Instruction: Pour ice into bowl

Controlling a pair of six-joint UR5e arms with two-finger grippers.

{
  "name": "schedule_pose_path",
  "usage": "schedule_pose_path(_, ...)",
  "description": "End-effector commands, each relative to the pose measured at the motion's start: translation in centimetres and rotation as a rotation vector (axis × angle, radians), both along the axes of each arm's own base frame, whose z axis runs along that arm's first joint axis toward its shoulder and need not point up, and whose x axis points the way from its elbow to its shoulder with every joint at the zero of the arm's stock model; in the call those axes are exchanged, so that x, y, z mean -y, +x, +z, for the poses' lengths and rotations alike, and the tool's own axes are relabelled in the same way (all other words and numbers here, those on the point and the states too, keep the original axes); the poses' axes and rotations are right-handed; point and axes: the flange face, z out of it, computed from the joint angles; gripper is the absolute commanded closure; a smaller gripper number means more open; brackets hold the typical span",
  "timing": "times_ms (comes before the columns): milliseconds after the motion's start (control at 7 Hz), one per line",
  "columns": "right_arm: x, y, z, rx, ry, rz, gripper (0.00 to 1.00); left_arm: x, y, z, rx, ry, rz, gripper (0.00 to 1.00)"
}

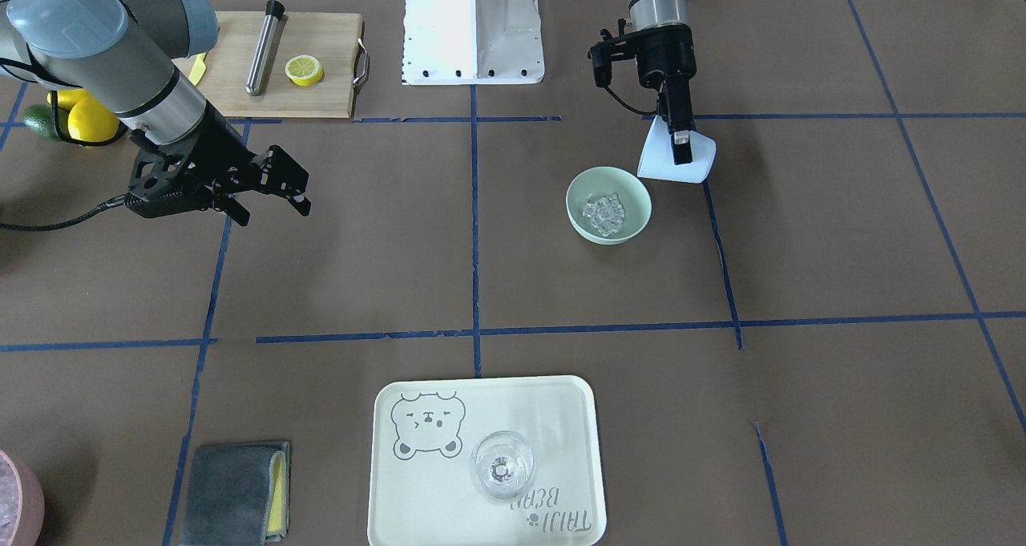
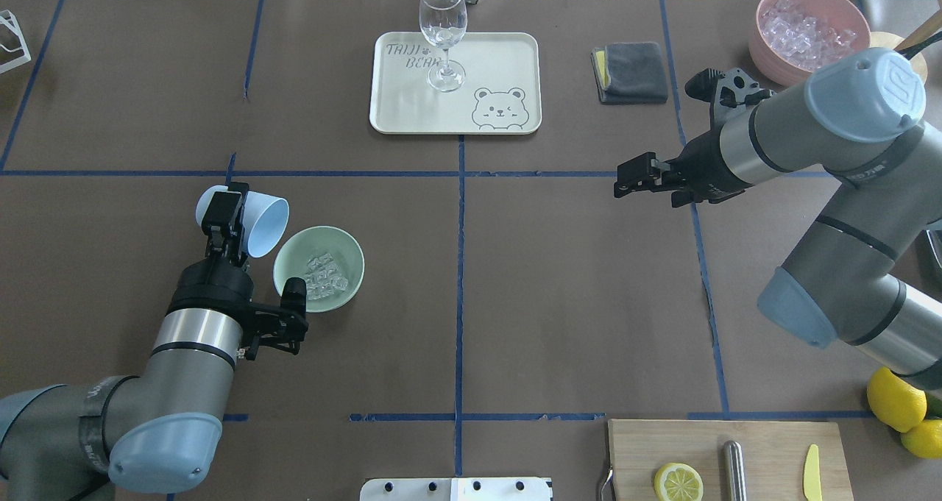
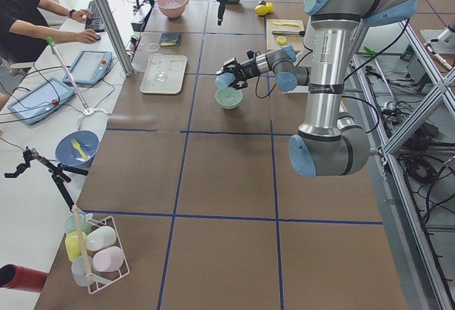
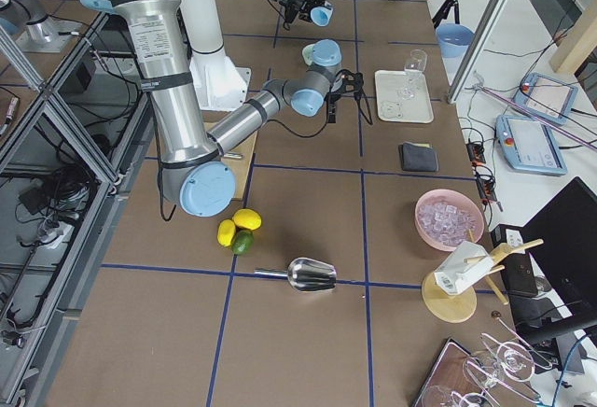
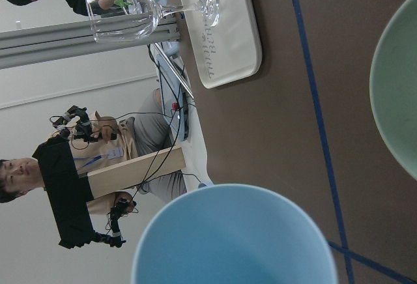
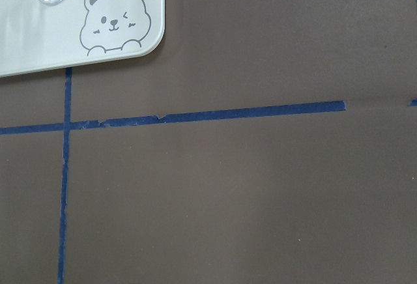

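My L gripper was clamped on the tipped blue cup, and the ice lay in the mint-green bowl. R gripper hung open, empty. Cup lip sat well above the bowl rim, so righting it w/ a swing shouldn't knock the bowl. Bare table outboard; tray well apart.

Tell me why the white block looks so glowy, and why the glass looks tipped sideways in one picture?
Exterior front-facing view: bright light washes out the white blocky robot base, hiding its detail. Left wrist-mounted view: the camera itself is turned, so the clear stemmed wine glass only looks sideways. Overhead exterior view: it stands upright on the cream bear-printed tray.
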Motion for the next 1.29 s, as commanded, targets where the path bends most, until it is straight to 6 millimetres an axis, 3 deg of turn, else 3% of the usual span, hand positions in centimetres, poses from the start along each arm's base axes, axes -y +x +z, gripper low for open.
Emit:
schedule_pose_path(0, -0.2, 0.1, -0.5, 0.007, 0.007, -0.001, 0.00, 2.3, -2.9, -1.0, -0.129, -0.089, 0.068, 1.00)
schedule_pose_path(143, -0.2, 0.1, -0.6, 0.009, 0.008, -0.001, 0.00, 3.8, -4.2, -1.0, -0.214, -0.144, 0.071, 1.00)
schedule_pose_path(286, -0.3, -0.1, -0.8, 0.010, 0.008, 0.000, 0.00, 4.4, -5.0, -0.1, -0.323, -0.198, 0.067, 1.00)
schedule_pose_path(429, -0.4, -0.2, -1.0, 0.016, 0.002, 0.001, 0.00, 5.2, -7.0, 1.4, -0.375, -0.214, 0.073, 1.00)
schedule_pose_path(714, -0.6, -0.2, -1.2, 0.019, 0.005, -0.001, 0.00, 4.2, -13.0, 7.8, -0.514, -0.178, 0.087, 1.00)
schedule_pose_path(1143, -1.0, -0.8, -2.3, 0.038, -0.012, 0.003, 0.00, 3.2, -16.0, 17.0, -0.828, -0.278, 0.034, 1.00)
